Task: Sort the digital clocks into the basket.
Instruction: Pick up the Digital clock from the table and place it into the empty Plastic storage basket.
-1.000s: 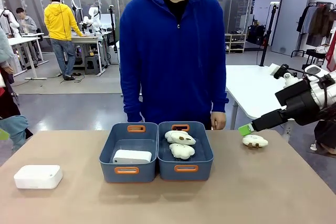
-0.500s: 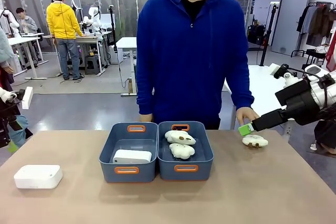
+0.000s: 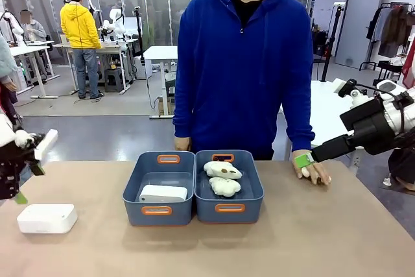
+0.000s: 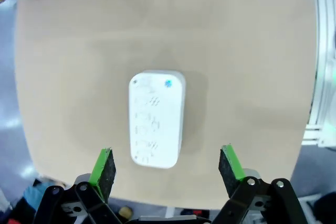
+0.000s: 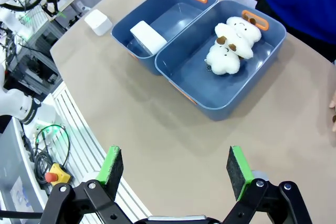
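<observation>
Left end effector (image 4: 167, 151), black with green pads, stands wide apart and holds nothing. In its wrist view it looks straight down on a smooth white plastic rounded-corner digital clock (image 4: 156, 119) lying flat on the tan counter (image 4: 79, 51), lengthwise between the two pads, neither of which touches it. In the front view that clock (image 3: 47, 218) lies near the counter's left edge, well apart from the tubs, with the left arm just above it.

Right end effector (image 5: 174, 156) is also spread wide and empty. From the front, its green pad (image 3: 303, 159) hangs just above the person's hand (image 3: 316, 172), which rests on the counter's right side; the hand covers a cream plush toy.

Two blue-grey rectangular plastic tubs with orange-rimmed handle slots stand touching side by side at the middle of the counter. The left basket (image 3: 139, 215) holds a second white digital clock (image 3: 163, 193), flat on the floor at the robot's end. The right tub (image 3: 249, 212) holds two cream fluffy plush toys (image 3: 222, 170), one just beside the other. The person in a blue hooded top stands behind the tubs, the other hand (image 3: 182, 143) by the far edge.
</observation>
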`<state>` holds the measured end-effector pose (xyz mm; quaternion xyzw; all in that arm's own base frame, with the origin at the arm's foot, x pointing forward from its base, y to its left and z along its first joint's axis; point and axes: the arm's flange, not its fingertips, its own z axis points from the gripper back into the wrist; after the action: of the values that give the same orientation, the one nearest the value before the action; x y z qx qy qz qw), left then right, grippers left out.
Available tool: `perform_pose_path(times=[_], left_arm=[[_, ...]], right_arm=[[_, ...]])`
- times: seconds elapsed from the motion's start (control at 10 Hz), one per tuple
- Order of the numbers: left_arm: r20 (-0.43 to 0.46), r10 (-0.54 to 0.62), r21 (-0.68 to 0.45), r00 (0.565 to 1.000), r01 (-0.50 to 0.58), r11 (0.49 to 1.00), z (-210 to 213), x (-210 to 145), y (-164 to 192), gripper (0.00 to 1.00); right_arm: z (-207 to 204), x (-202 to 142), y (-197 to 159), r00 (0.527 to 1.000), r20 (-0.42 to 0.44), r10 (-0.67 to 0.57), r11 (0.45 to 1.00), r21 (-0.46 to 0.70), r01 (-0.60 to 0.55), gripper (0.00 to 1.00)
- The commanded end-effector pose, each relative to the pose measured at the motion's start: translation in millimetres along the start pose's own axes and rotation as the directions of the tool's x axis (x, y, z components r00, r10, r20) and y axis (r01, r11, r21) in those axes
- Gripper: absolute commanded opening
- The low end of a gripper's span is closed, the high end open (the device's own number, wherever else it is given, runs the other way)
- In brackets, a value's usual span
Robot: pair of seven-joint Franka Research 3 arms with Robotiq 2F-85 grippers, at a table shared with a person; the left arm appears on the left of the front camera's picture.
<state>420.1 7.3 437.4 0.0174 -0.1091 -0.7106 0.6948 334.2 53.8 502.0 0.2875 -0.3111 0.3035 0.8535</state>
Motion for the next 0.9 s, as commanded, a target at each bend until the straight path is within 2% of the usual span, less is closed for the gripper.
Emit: perform_pose_path(times=[0.0, 0.2, 0.5, 0.6, 0.8], left_arm=[[-0.038, -0.036, -0.047, 0.999, 0.034, 0.998, -21, -7, 13, 1.0], [-0.054, -0.019, -0.082, 0.998, 0.015, 0.997, -41, -6, 24, 1.0], [-0.092, 0.055, -0.064, 0.994, -0.061, 0.996, -75, -15, 44, 1.0], [-0.097, 0.067, -0.092, 0.993, -0.076, 0.993, -77, -17, 42, 1.0], [-0.083, 0.066, -0.065, 0.994, -0.072, 0.995, -88, -20, 48, 1.0]], right_arm=[[-1, -1, -1, 1.0, 0.001, 0.002, 1.0, -0.006, -0.002, 1.0], [-1, -1, -1, 1.0, 0.001, 0.002, 1.0, -0.006, -0.002, 1.0], [-1, -1, -1, 1.0, 0.001, 0.002, 1.0, -0.006, -0.002, 1.0], [-1, -1, -1, 1.0, 0.001, 0.002, 1.0, -0.006, -0.002, 1.0], [-1, -1, -1, 1.0, 0.001, 0.002, 1.0, -0.006, -0.002, 1.0]])
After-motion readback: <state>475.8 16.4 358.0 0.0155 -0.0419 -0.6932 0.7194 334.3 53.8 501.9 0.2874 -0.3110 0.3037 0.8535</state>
